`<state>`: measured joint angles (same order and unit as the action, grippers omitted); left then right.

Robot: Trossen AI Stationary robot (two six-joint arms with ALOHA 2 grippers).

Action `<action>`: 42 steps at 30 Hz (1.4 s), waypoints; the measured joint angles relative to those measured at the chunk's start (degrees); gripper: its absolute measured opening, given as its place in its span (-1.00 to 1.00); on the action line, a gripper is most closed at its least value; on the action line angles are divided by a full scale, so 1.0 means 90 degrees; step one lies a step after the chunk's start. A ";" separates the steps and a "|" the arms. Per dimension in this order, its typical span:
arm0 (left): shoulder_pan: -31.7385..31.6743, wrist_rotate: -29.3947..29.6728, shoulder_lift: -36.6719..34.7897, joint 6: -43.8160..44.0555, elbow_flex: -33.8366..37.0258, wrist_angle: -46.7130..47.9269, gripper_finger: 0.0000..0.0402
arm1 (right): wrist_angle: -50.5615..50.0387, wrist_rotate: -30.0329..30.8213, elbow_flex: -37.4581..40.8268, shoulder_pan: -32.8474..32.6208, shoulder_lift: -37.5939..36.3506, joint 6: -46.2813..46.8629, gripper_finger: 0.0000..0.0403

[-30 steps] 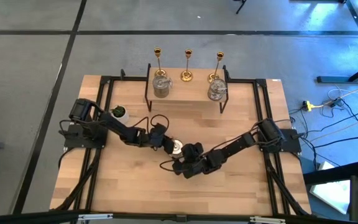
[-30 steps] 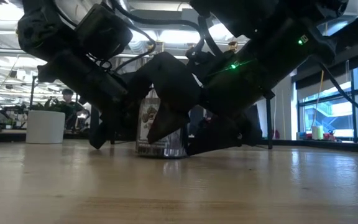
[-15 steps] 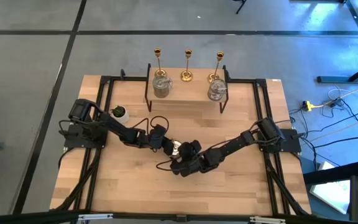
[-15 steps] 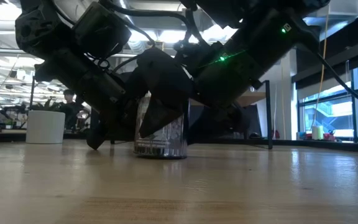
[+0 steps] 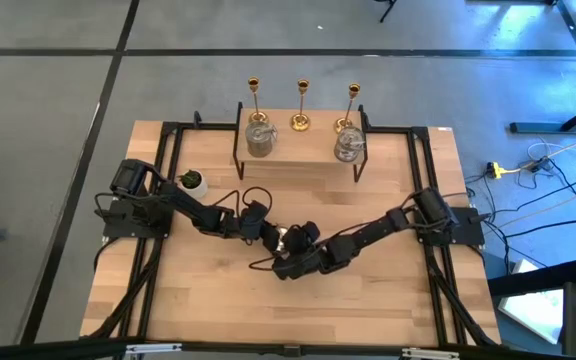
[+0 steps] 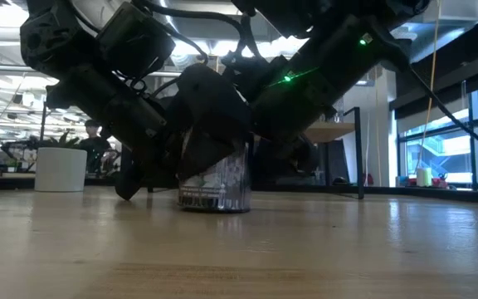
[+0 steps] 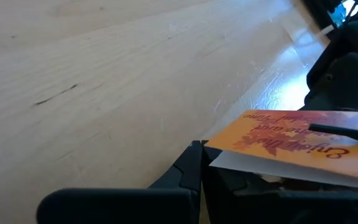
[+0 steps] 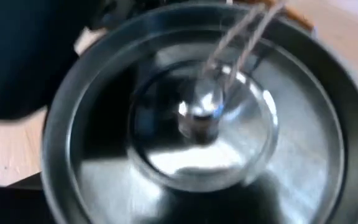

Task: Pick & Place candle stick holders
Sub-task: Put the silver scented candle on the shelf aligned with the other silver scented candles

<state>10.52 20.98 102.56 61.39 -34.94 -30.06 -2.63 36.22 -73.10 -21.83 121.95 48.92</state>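
A squat silvery-glass candle stick holder stands upright on its base at mid-table, with a cord running from its mouth to an orange paper tag. My left gripper is beside it on its left, shut on that tag. My right gripper hovers open at the holder's top, looking down into its shiny inside; whether its fingers touch the glass I cannot tell. Two more squat holders and three gold ones stand on the far shelf. My left gripper pinches the orange tag at its near edge between its two fingers, coming in slanting down from the table's left. The tag lies flat, orange face up, clear of the table. The fingers themselves hide the exact place of contact.
A small white pot with a green plant stands at the left, behind my left arm. A black frame carries the wooden shelf at the far edge. Bare wood stretches toward the near edge. A person shows in the room beyond.
My right gripper has risen a little, shifted toward the left arm and the holder, and rolled about its own line. The holder has stayed on the table and the left gripper has kept still.
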 joint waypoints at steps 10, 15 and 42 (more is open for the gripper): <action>0.0000 0.0003 0.0002 0.0065 -0.0002 -0.0008 -0.99 | 0.0083 -0.0004 -0.0007 0.0066 0.0000 0.0054 0.94; -0.0002 -0.0029 0.0002 0.0064 -0.0002 -0.0015 -0.99 | 0.0113 -0.0056 -0.0007 0.0160 0.0000 0.0053 0.94; 0.0005 -0.0070 -0.0029 0.0070 0.0017 -0.0180 -0.99 | 0.0406 -0.0056 0.0007 0.0160 -0.0015 0.0324 0.77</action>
<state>10.57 20.36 102.30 62.02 -34.79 -31.68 1.02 35.72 -73.03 -20.39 121.82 51.83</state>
